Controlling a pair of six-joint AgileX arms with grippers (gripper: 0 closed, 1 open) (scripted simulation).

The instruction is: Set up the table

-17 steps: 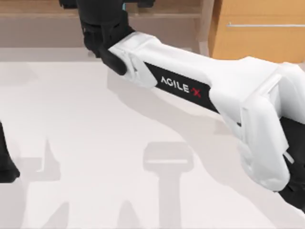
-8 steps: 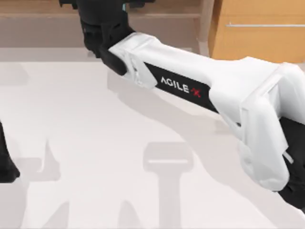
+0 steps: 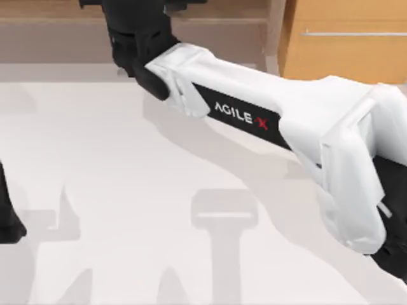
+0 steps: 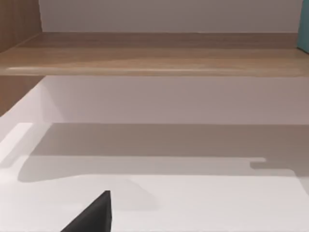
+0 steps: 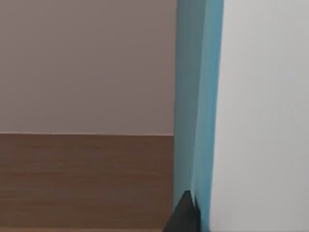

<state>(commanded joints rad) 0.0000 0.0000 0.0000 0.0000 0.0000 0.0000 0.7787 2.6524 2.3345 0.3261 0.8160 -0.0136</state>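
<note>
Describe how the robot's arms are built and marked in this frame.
The right arm has glossy white, rounded shell segments with a black inlay strip bearing "AGILE X" in white letters, the X red. Its wrist section is black and blocky. A black part of the left arm sits at the top view's left edge.

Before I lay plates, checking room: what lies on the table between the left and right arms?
Top view: bare table, shadows alone, between left arm and right arm; right tool at the shelf.

Matt white table (image 3: 114, 159), wood-grain shelf (image 4: 154, 53)
</note>
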